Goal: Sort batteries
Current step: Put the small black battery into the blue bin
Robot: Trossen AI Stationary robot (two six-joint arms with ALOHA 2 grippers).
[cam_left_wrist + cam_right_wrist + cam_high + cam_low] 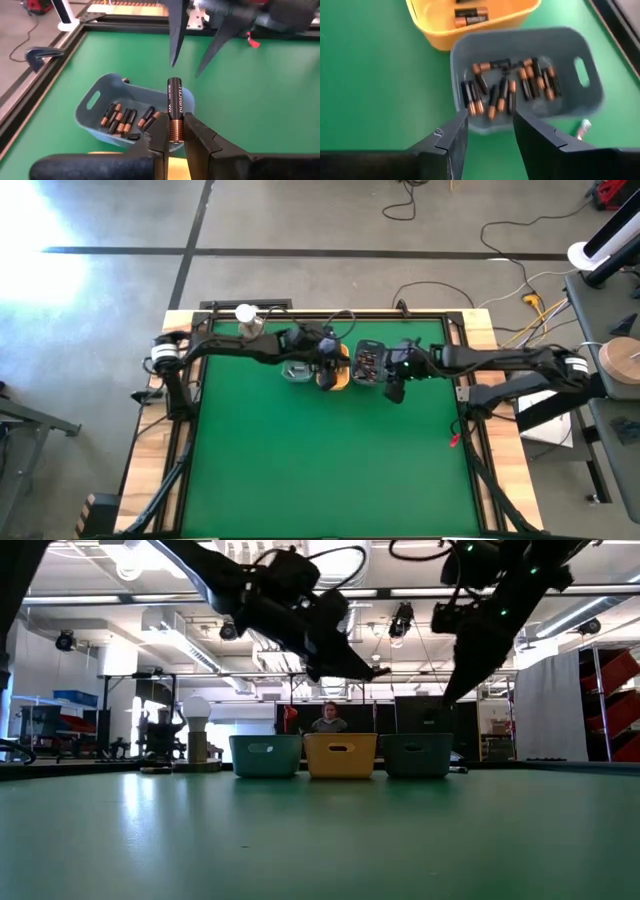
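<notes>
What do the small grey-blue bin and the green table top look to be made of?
Small grey-blue bin: looks like moulded plastic, matte, with rounded rim and a cut-out handle slot. Green table top: seems a smooth mat or coated sheet, faintly glossy, since the low view shows soft reflections.

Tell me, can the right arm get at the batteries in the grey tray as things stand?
Probably yes: the right pincer stands open above the grey tray, and the batteries lie uncovered inside with nothing between.

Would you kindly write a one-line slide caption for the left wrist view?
Left gripper holds an AAA battery upright above a grey tray of batteries, with the right gripper open just beyond.
</notes>
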